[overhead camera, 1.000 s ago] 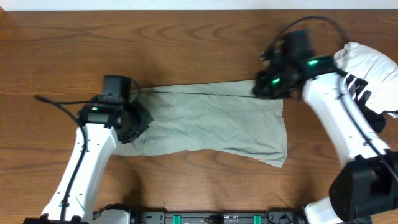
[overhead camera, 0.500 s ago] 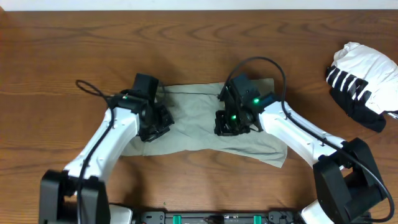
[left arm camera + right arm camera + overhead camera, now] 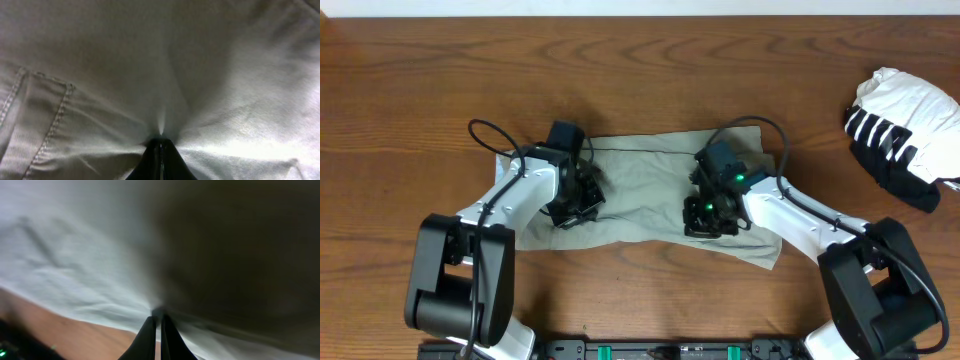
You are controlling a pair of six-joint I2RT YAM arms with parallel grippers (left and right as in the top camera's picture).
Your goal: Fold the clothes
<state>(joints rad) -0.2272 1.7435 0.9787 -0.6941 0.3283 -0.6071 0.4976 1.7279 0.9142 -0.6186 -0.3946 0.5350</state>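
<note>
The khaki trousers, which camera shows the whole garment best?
Overhead: the trousers lie spread on the table, nearly the full outline visible. The left wrist view shows only a close patch with pocket stitching; the right wrist view, only a blurred patch.

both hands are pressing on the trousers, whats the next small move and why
Probably slide both hands a little apart sideways, to smooth the trousers flat. The left hand and right hand are each shut but empty, pressing on top of the trousers, and from overhead the cloth still looks creased, so it needs smoothing.
</note>
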